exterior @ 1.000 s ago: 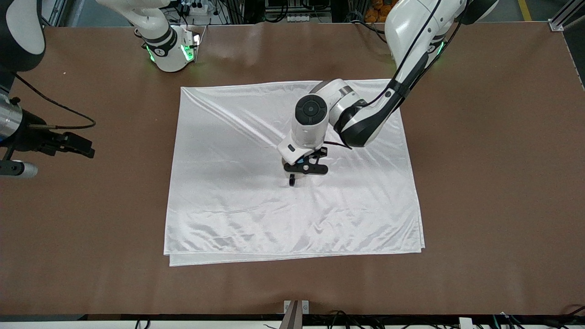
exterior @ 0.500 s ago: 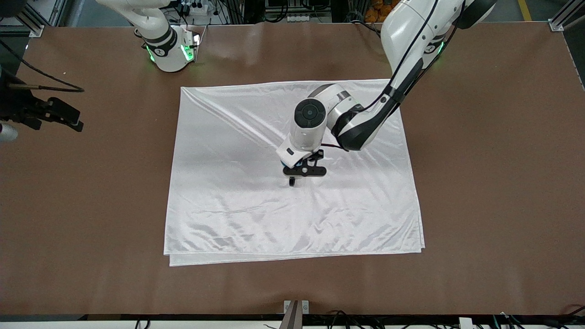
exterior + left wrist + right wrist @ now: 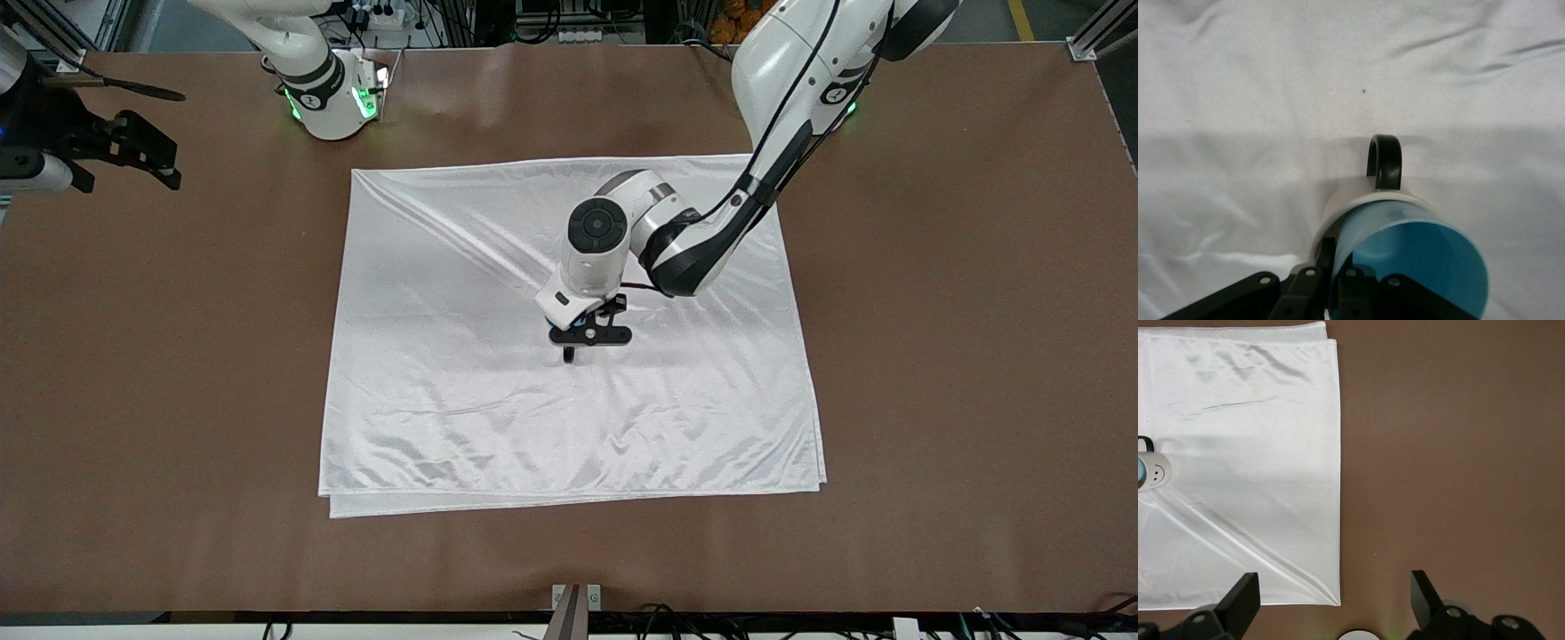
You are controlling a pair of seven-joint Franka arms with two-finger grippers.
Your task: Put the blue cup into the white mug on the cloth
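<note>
One brown table (image 3: 933, 356) bears the cloth (image 3: 427, 427); left pincer (image 3: 1338, 293) grips the blue cup (image 3: 1418, 267), right pincer (image 3: 1331, 600) spread.

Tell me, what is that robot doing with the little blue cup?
The left gripper is shut on the blue cup and holds it at the white mug, which stands in the middle of the cloth. The cup is not let go yet. The right gripper waits open above the table's edge.

In the front view the left gripper (image 3: 589, 331) hides the blue cup (image 3: 1411, 263) and most of the white mug (image 3: 1345, 203).
</note>
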